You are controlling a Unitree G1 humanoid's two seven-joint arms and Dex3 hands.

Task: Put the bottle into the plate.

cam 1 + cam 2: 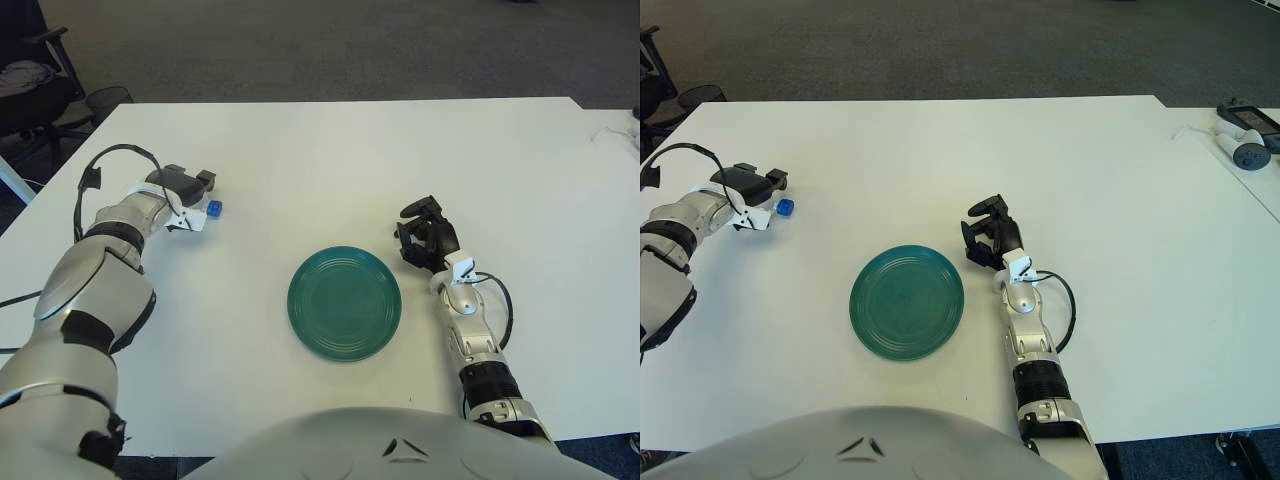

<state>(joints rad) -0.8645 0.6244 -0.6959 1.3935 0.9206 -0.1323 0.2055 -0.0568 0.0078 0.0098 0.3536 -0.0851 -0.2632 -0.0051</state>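
We see a smooth, matt white table [330, 150]; a glossy green plate [345, 303] with 1 set of fine concentric ridges; satin silver arm shells; matt black fingers [425, 235]; a blue plastic cap [214, 209].

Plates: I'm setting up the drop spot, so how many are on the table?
1. The green plate lies on the white table, between the left hand and right hand.
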